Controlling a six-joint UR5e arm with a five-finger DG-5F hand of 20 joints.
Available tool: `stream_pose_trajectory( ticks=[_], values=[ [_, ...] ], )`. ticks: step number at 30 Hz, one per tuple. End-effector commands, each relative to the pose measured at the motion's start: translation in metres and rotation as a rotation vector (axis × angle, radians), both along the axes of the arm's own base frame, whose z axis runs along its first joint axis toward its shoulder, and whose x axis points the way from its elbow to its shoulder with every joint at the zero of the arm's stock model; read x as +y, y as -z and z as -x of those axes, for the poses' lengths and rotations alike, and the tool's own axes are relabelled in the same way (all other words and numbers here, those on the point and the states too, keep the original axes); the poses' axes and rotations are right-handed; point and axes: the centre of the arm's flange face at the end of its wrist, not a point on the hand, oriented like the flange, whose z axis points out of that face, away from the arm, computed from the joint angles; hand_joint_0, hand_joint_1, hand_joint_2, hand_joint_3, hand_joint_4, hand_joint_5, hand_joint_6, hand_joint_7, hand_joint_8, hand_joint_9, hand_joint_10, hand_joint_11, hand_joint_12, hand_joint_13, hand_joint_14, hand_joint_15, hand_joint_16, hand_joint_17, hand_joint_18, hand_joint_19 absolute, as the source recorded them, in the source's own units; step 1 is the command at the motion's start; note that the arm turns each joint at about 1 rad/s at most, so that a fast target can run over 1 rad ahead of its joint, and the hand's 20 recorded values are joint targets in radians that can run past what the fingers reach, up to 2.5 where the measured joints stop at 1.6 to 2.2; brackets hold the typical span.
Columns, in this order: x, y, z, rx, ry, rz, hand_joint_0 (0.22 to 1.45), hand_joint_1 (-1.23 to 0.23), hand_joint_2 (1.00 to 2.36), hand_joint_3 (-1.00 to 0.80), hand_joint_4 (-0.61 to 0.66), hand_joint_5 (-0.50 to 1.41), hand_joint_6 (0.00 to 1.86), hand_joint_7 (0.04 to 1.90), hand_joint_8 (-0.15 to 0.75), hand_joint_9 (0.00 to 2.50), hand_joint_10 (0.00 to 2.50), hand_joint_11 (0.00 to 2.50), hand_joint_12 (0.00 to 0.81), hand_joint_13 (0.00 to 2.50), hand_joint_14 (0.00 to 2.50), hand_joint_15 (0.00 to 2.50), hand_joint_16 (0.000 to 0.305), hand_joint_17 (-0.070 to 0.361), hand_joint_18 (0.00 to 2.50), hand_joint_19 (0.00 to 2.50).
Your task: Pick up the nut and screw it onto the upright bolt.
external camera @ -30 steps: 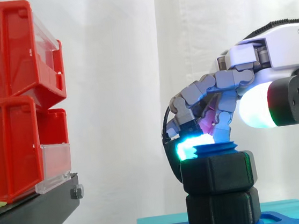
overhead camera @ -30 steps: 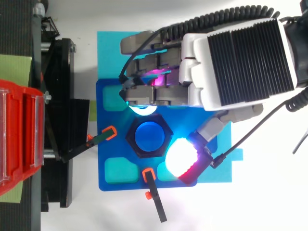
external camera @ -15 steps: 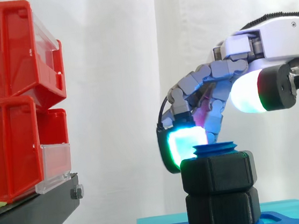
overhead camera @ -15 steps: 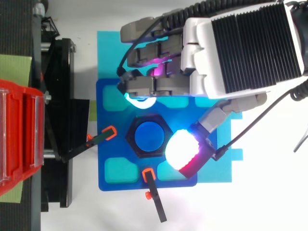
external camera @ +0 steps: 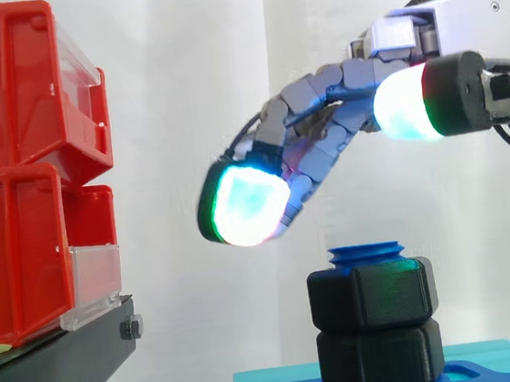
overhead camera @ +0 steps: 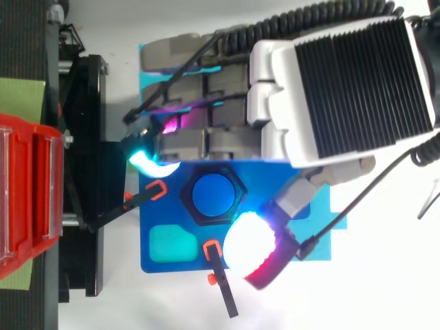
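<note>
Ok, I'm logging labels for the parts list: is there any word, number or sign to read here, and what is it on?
None can be read.
The red bins and their clear front panels carry no legible label.
The black nut, the blue bolt and the robot hand show no print.

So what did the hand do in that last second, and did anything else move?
The hand rose clear of the black nut, and its fingers, curled at the nut before, opened out toward the red bins. The nut stayed on the blue bolt; the bins did not move.
</note>
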Motion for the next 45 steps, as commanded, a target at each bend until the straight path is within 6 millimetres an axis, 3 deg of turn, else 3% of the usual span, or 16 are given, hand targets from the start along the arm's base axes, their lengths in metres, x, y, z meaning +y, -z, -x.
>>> stream_pose_trajectory(
  ticks=[1,7,17,20,24,28,45],
  values=[
    [0.012,0.002,-0.002,0.003,-0.005,-0.010,0.51,-0.16,1.00,-0.50,0.20,-0.11,0.50,0.65,0.187,0.58,0.00,0.00,0.276,0.33,0.00,0.00,0.029,0.065,0.00,0.00],
    [0.018,0.029,0.005,0.040,-0.002,-0.047,0.49,-0.10,1.00,-0.50,0.19,-0.13,0.50,0.64,0.177,0.35,0.00,0.00,0.303,0.18,0.00,0.00,0.034,0.075,0.00,0.00],
    [0.015,0.032,0.008,0.058,-0.004,-0.054,0.48,-0.08,1.00,-0.50,0.21,-0.10,0.50,0.74,0.183,0.28,0.00,0.00,0.314,0.15,0.00,0.00,0.036,0.081,0.00,0.00],
    [0.012,0.033,0.009,0.064,-0.002,-0.052,0.49,-0.09,1.00,-0.50,0.23,-0.09,0.50,0.85,0.186,0.29,0.00,0.00,0.308,0.18,0.00,0.00,0.035,0.079,0.00,0.00],
    [0.009,0.035,0.011,0.079,-0.001,-0.049,0.50,-0.11,1.00,-0.50,0.26,-0.06,0.50,1.01,0.201,0.32,0.00,0.00,0.302,0.21,0.00,0.00,0.033,0.074,0.00,0.00],
    [0.005,0.035,0.012,0.084,0.004,-0.044,0.54,-0.24,1.00,-0.50,0.20,-0.01,0.50,1.18,0.216,0.47,0.00,0.00,0.271,0.35,0.00,0.00,0.026,0.058,0.00,0.00],
    [-0.021,0.035,0.016,0.075,0.023,-0.013,0.55,-0.27,1.00,-0.50,0.17,0.06,0.53,1.30,0.236,0.96,0.00,0.00,0.201,0.69,0.00,0.00,0.016,0.036,0.36,0.00]
  ],
)
